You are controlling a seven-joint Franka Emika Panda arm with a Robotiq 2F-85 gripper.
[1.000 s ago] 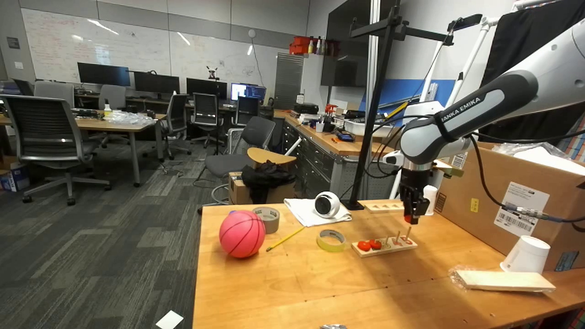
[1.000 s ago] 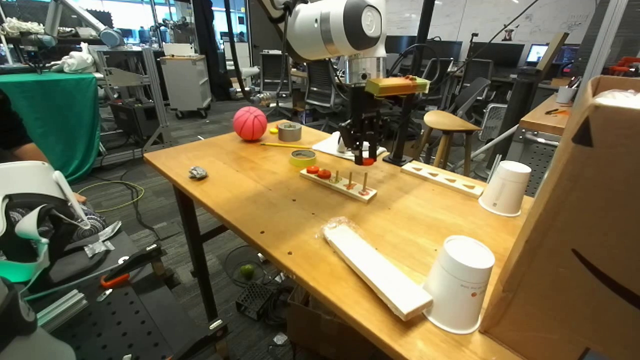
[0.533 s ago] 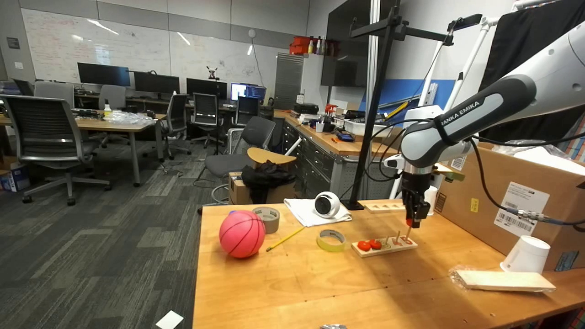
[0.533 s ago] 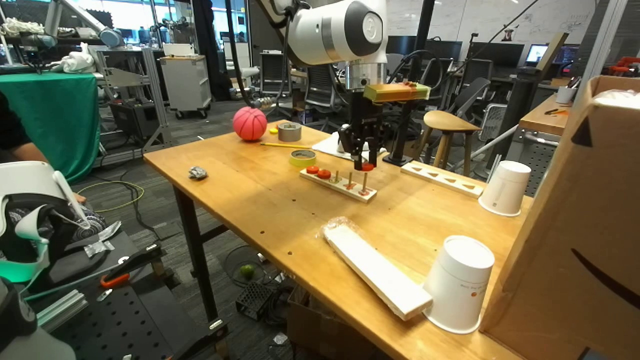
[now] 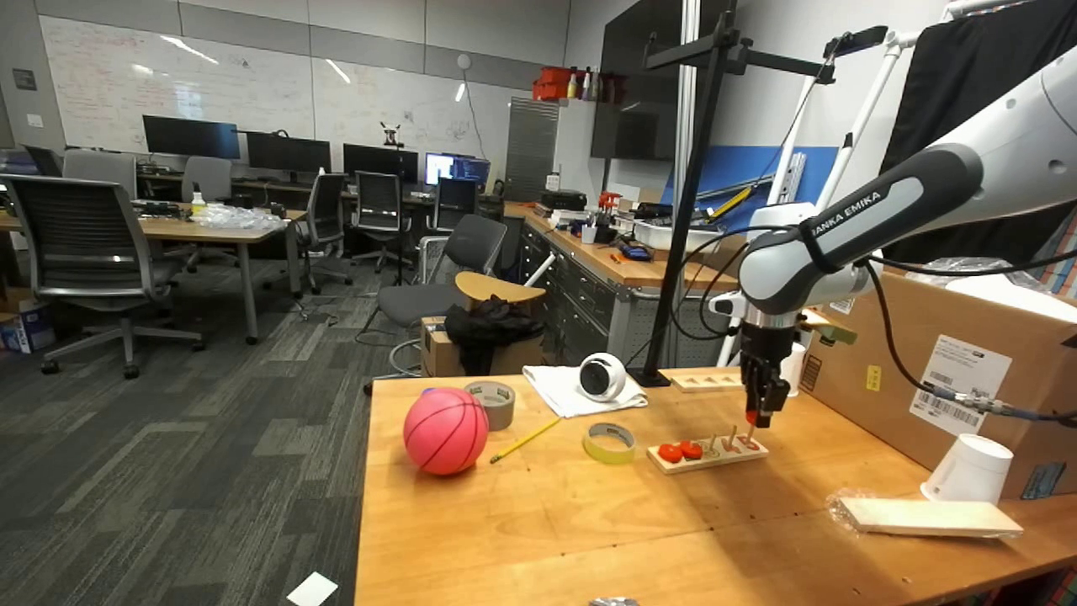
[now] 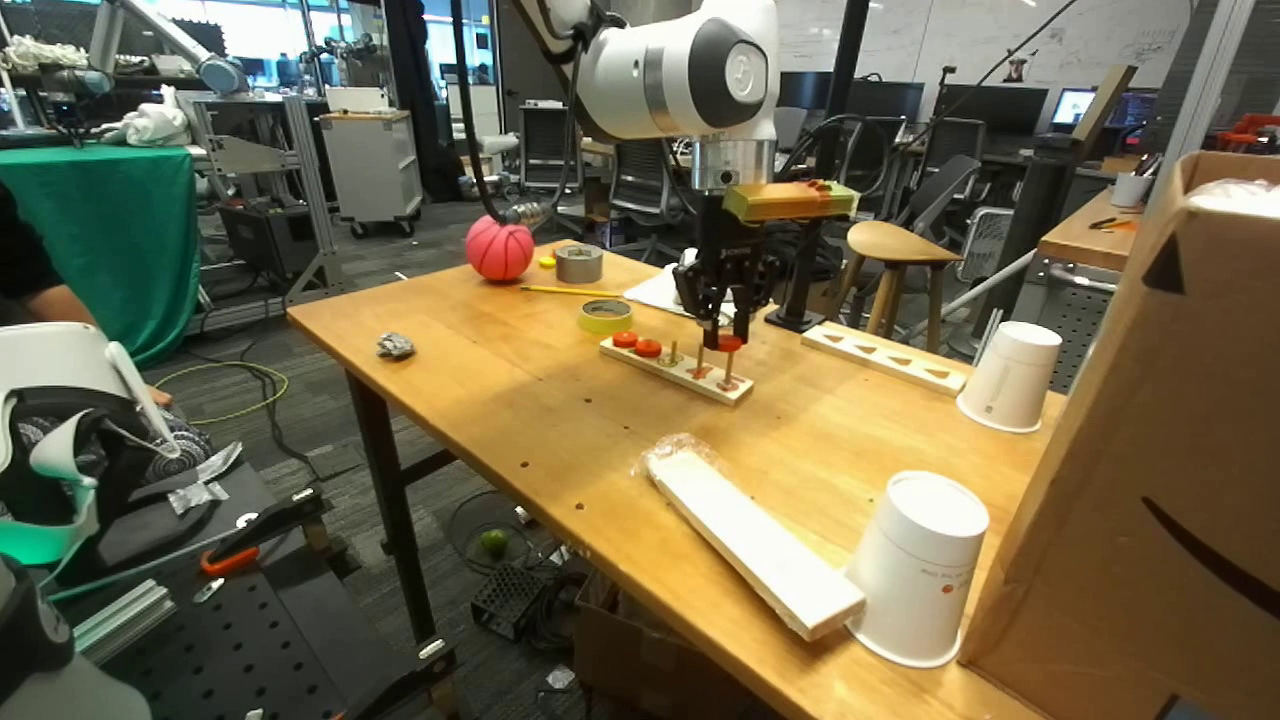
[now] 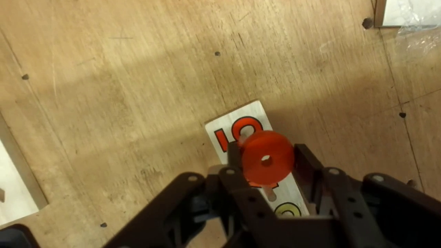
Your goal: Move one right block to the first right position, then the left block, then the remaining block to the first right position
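In the wrist view the pincer (image 7: 267, 154) and the red ring (image 7: 272, 174) gripped between its fingers cover the middle of the number board (image 7: 225, 123) below, so the numerals there show only in pieces. Left of the pincer a pale board (image 7: 13, 189), and well above and right of it a wrapped plank (image 7: 392, 13), run out of the picture. In an exterior view a finger (image 5: 765, 417) hides part of the ring. In both exterior views the ring overlaps the tip of the end peg (image 6: 731, 368) just under the pincer; whether the peg has entered the hole cannot be told. The arm (image 5: 875, 210), cut off by the picture's edge, slopes down to an upright wrist, with the pincer aimed straight at the tabletop (image 6: 480, 360). At the board's end away from the pincer sit two more red rings (image 6: 648, 348), whatever is under them hidden. Well apart from the pincer stand two paper cups (image 6: 918, 580), mouths down, their insides out of sight. Beside them a cardboard box (image 6: 1110, 480), partly outside the picture, holds white wrapping (image 6: 1240, 198) at its top.
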